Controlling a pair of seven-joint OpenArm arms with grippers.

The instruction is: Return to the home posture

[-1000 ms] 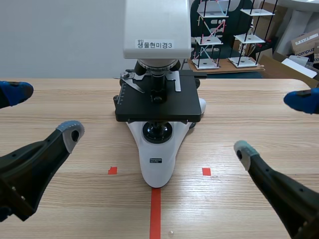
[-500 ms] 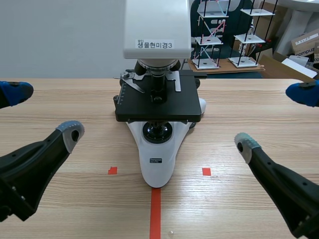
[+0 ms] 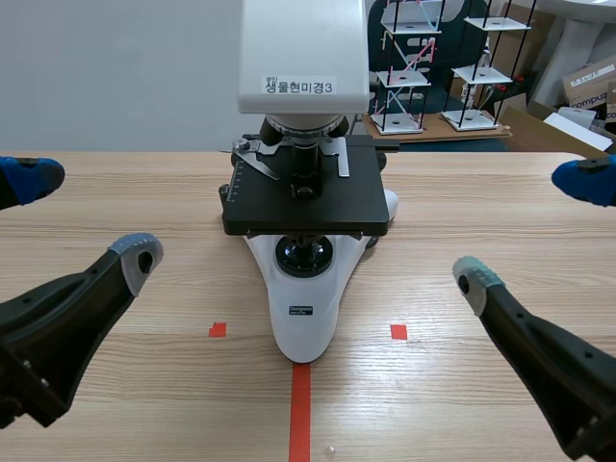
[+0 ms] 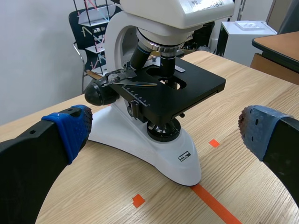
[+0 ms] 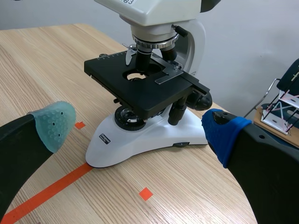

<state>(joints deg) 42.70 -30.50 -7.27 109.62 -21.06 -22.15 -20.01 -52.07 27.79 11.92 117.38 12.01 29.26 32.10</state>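
While both arms lie low at the near corners of the table (image 3: 144, 202), you will find each pincer released.

1. Left gripper (image 3: 85, 217): it enters from the left. The fingers are spread wide. The blue pad (image 3: 29, 178) sits at the far left edge, and the grey-green pad (image 3: 135, 248) is nearer and further in. In the left wrist view the left gripper (image 4: 163, 130) has one finger on each side, and both are apart from the microscope (image 4: 154, 121) ahead of it.

2. Right gripper (image 3: 527, 227): it enters from the right and mirrors the left one. Its fingers are also spread wide, with a blue pad far right and a grey-green pad nearer. In the right wrist view the right gripper (image 5: 136, 128) frames the instrument without touching it.

3. Microscope (image 3: 304, 289): it stands upright at the table's middle, between the two grippers and well apart from both.
   - The white base points toward the near edge.
   - The black stage (image 3: 308, 202) is level above the base.
   - The white head carries a printed label (image 3: 299, 86).

4. Table marks: a tape line (image 3: 300, 414) runs from the near edge up to the tip of the base. One small square mark lies to the left (image 3: 218, 330) of the base and one to the right (image 3: 398, 331).

5. Background: wire racks (image 3: 404, 67) and a cardboard box (image 3: 587, 82) stand beyond the far right of the table.
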